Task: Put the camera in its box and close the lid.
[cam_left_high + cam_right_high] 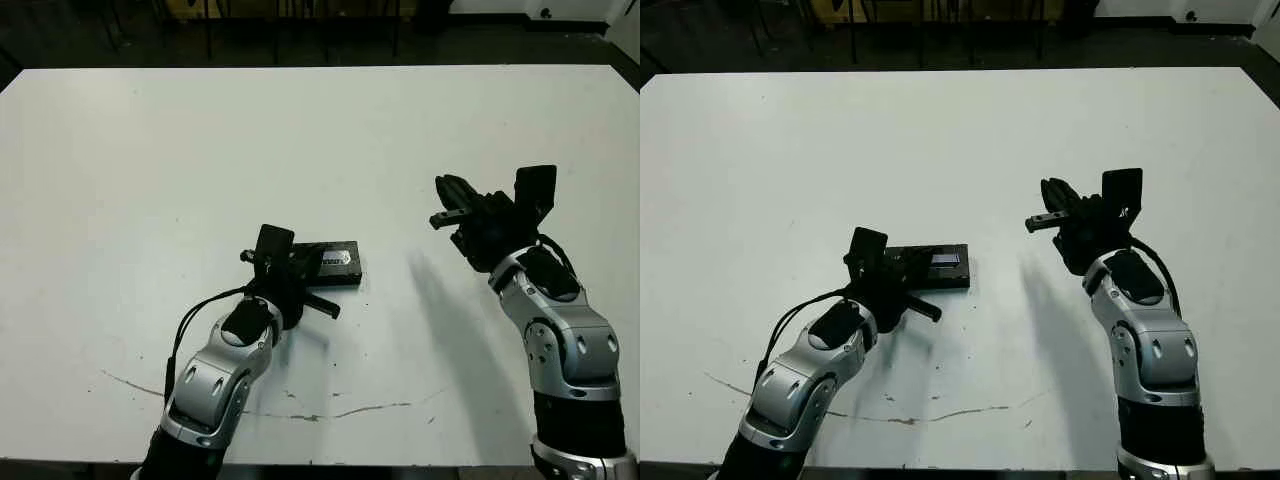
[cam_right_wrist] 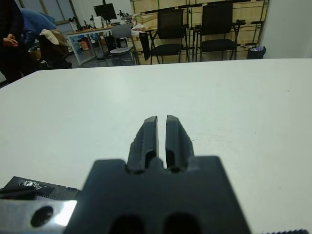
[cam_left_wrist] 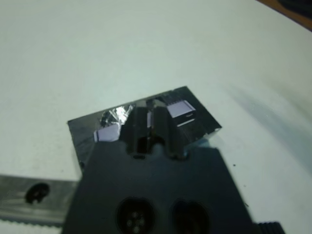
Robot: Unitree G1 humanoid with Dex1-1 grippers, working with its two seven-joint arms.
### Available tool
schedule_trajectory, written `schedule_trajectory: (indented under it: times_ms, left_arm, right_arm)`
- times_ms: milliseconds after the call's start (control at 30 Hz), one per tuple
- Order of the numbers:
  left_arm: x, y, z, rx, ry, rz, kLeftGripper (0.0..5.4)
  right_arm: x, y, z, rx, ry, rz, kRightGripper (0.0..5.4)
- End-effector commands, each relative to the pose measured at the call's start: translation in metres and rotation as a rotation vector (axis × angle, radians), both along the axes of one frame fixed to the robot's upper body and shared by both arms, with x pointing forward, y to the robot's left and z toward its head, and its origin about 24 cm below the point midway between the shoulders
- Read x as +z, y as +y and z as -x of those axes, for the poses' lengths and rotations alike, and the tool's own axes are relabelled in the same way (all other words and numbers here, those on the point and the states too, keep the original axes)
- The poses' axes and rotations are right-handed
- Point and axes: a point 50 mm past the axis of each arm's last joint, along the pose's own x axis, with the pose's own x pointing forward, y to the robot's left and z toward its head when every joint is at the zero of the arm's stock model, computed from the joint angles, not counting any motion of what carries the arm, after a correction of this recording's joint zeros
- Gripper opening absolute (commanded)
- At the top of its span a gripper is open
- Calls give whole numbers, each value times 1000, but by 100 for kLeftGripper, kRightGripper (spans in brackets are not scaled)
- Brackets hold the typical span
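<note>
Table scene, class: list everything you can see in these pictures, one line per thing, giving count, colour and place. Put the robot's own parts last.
Table: one, white, fills the scene; thin dark marks near its front edge.
Box: one, black, closed, near the table's middle, in front of the left gripper.
Lid: one, black with a pale label, lying flat on the box.
Chairs: several, black, beyond the far edge of the table.
Person: one, dark clothes, standing beyond the table.
Left gripper: one, black, fingers together, over the lid.
Right gripper: one, black, fingers nearly together, empty, raised above bare table, well away from the box.
</note>
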Motion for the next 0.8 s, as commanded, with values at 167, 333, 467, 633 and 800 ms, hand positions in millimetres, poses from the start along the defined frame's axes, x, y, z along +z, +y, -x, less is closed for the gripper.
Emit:
schedule_trajectory:
  times_ms: [167, 333, 467, 633, 800]
  left_arm:
    - [-31, 12, 8, 40, 187, -15, 2]
    - [4, 21, 1, 16, -99, 83, 2]
    - [45, 40, -7, -5, -443, 39, 2]
    - [82, 75, -26, 43, -692, 36, 2]
    - [84, 104, -42, 154, -778, -14, 2]
  right_arm:
    - [-6, -2, 3, -10, 41, -6, 0]
    - [-7, 1, 5, 0, 42, -18, 0]
    - [-5, 3, 7, 1, 16, -6, 0]
    - [-4, 4, 6, -20, -65, 47, 0]
    - [-6, 6, 4, -60, -119, 56, 0]
